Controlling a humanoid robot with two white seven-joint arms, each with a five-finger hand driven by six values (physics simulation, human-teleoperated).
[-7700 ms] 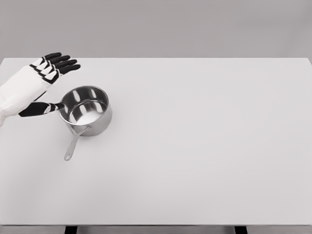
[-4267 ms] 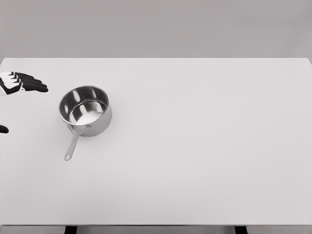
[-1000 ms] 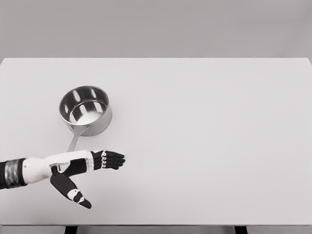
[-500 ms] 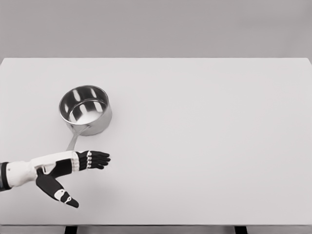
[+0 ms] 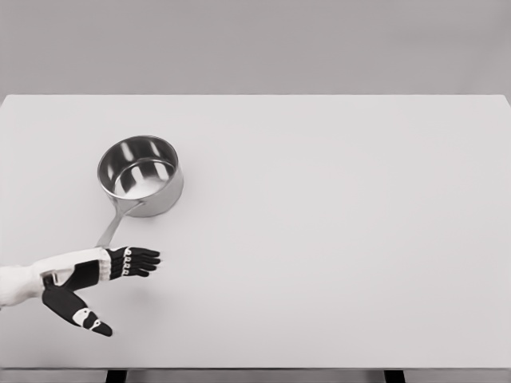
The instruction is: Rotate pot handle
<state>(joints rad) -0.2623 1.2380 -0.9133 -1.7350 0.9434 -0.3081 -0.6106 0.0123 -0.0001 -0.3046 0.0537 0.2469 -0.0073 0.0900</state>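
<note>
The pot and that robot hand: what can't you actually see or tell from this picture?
- Head view: the far end of the handle of the pot is covered by the left hand, so whether they touch cannot be told.
- Head view: the left arm is cut off by the picture's left edge.
- Head view: the right arm is out of the picture.
- Head view: the pot's base is hidden by its own wall.
</note>
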